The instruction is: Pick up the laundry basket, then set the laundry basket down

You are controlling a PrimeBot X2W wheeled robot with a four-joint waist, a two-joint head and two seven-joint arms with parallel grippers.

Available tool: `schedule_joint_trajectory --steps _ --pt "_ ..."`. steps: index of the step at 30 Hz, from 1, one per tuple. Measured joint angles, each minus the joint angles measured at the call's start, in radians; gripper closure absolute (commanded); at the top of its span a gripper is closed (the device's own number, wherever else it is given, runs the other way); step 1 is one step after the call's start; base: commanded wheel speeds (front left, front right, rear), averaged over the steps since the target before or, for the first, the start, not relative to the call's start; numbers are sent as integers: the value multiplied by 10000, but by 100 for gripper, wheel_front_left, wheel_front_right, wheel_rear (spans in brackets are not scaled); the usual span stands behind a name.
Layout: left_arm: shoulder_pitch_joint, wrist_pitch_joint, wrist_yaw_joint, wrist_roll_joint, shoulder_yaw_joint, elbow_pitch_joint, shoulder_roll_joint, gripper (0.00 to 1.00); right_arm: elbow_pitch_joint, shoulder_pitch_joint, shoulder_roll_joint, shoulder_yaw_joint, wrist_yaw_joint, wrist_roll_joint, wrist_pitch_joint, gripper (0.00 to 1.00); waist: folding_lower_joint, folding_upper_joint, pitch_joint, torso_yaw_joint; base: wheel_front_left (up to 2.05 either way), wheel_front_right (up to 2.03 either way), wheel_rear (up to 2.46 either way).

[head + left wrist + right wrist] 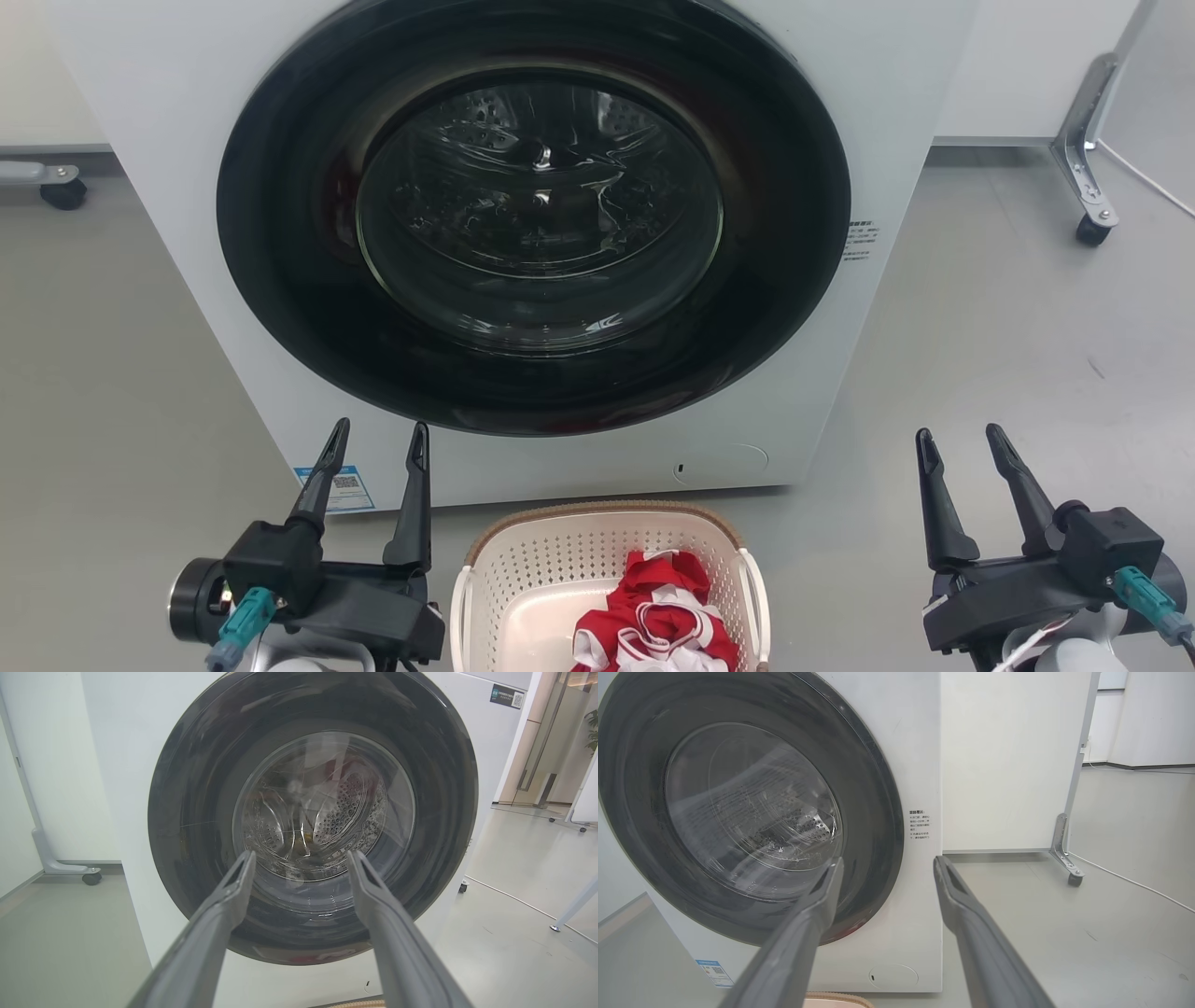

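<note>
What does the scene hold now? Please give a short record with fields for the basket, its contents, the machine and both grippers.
basket: cream-white perforated plastic laundry basket with brown woven-look rim, on the grey floor before the machine, between the grippers
contents: red and white cloth, toward the basket's right side
machine: white front-loading washing machine, its round dark glass door shut
left arm: left gripper open, empty, left of the basket
right arm: right gripper open, empty, right of the basket
</note>
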Motion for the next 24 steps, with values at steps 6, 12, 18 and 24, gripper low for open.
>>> schedule_joint_trajectory --steps 6,12,18,24 --pt "0 0 4 0 63 33 -6 0 6 -1 31 -58 58 -21 0 0 0 0 8 8 0 0 0" --pt "0 0 33 0 94 25 -25 0 0 -1 40 -113 100 -90 0 0 0 0 32 8 0 0 0" --pt "0 0 35 2 128 -128 -29 0 -153 -8 59 -167 148 -171 0 0 0 0 212 13 0 0 0" --pt "-172 0 46 13 119 -311 -38 0 -351 -198 81 -167 238 -194 -2 0 0 0 594 19 0 0 0"
